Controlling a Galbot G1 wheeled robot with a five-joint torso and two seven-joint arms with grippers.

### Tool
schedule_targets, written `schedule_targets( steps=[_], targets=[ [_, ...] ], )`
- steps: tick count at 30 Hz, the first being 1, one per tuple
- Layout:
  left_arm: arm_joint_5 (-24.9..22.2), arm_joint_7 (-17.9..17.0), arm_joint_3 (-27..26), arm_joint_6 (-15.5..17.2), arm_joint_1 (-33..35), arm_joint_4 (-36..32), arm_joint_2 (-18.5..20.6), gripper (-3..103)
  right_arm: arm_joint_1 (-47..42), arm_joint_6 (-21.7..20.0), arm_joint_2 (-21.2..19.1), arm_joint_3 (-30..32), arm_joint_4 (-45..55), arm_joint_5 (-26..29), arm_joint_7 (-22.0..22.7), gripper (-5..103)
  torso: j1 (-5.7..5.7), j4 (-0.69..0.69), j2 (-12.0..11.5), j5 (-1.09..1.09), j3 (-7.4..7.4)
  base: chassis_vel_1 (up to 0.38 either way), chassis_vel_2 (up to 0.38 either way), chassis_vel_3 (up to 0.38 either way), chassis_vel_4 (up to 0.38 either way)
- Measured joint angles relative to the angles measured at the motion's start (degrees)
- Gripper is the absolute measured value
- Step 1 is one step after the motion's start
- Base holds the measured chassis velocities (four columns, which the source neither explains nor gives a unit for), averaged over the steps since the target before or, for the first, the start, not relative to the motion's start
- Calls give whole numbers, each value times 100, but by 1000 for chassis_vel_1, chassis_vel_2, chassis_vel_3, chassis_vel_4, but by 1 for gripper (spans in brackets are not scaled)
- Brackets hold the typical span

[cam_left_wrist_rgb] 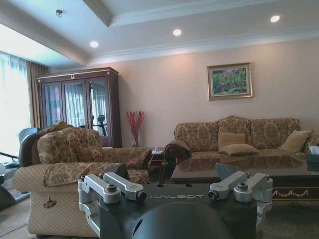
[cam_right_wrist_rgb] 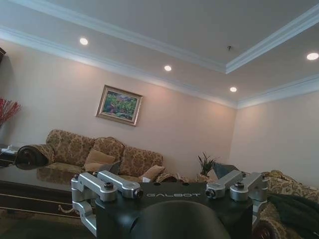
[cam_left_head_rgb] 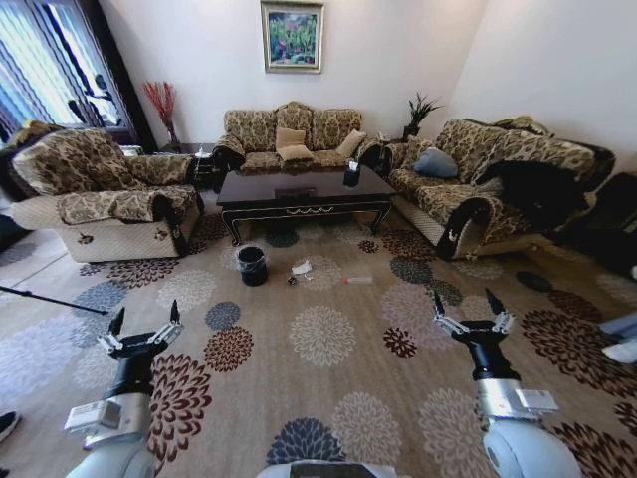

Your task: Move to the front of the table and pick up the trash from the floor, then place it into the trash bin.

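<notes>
Both claws up w/ fingers spread, holding nothing, left gripper [cam_left_head_rgb: 145,323] & right gripper [cam_left_head_rgb: 472,305] well short of the table [cam_left_head_rgb: 299,191], w/ bin [cam_left_head_rgb: 252,265] & trash [cam_left_head_rgb: 301,268] on the carpet [cam_left_head_rgb: 328,388] just before it.

Floor: carpet [cam_left_head_rgb: 328,368], tan with large round flower medallions in brown, white and blue. Far wall: pale, with a framed painting [cam_left_head_rgb: 293,36] above a patterned three-seat sofa [cam_left_head_rgb: 291,137] carrying cushions. Left: matching armchair [cam_left_head_rgb: 105,194]; behind it a curtained window [cam_left_head_rgb: 45,55] admitting daylight. Far left corner: vase of red branches [cam_left_head_rgb: 162,108]; dark glass-door cabinet [cam_left_wrist_rgb: 79,107]. Right: second patterned sofa [cam_left_head_rgb: 478,179]; potted plant [cam_left_head_rgb: 416,113] in the far right corner. Ceiling: recessed spotlights [cam_left_wrist_rgb: 177,32], white cornice.
</notes>
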Motion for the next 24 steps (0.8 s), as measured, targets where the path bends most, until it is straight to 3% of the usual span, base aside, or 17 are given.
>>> schedule_targets(
  steps=[24],
  targets=[
    [10, -2, 25, -28, -105, 203, -35, 100, 199, -64, 17, -102, -200, 167, 327, 100, -332, 0, -754, 0, -422, 0, 0, 0, 0]
  ],
)
